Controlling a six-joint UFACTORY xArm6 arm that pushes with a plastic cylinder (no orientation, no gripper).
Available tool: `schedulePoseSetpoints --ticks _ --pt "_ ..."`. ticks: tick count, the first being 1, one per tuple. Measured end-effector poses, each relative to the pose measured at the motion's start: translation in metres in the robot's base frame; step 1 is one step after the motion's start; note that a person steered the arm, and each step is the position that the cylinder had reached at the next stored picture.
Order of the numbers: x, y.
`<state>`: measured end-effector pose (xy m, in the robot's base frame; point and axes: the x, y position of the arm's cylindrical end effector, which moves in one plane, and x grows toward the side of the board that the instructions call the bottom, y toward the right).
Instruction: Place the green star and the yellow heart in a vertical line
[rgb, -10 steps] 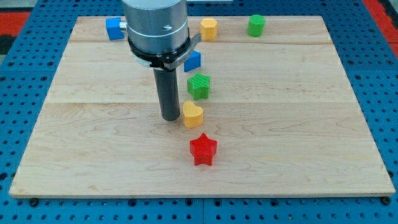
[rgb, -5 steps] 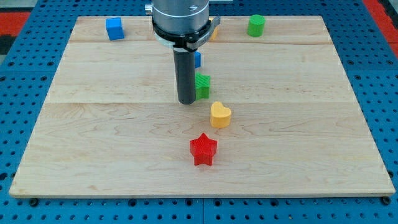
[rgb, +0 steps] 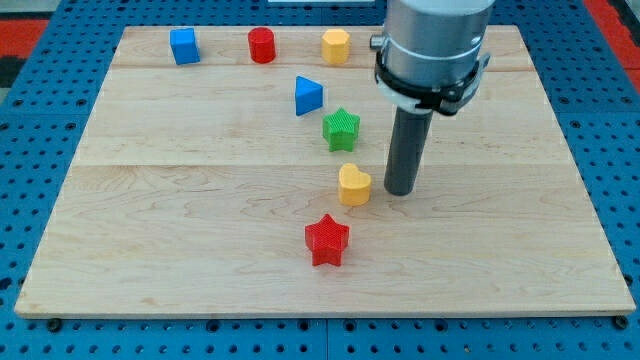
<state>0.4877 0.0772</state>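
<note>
With no claw to open or hold, my tip (rgb: 401, 190) sits just right of the heart (rgb: 354, 185), which needs only a gentle leftward nudge to sit squarely under the star (rgb: 341, 129).

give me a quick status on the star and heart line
My tip down on the board, just to the view's right of the yellow heart. Green star above the heart, nearly in line, slightly left. Red star below, not blocking.

bright, even light; sharp, soft shadows
</note>
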Motion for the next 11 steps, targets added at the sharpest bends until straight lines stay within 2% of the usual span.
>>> schedulePoseSetpoints --ticks 1,2,3,4,5,6,8,10,11 --pt "0.002 -0.017" --pt "-0.017 -0.038" --pt "-0.018 -0.009" --pt "-0.041 0.024" --pt "-0.081 0.034" --pt "-0.076 -0.005" --pt "-0.092 -0.044" --pt "-0.115 -0.03" --pt "-0.11 -0.042"
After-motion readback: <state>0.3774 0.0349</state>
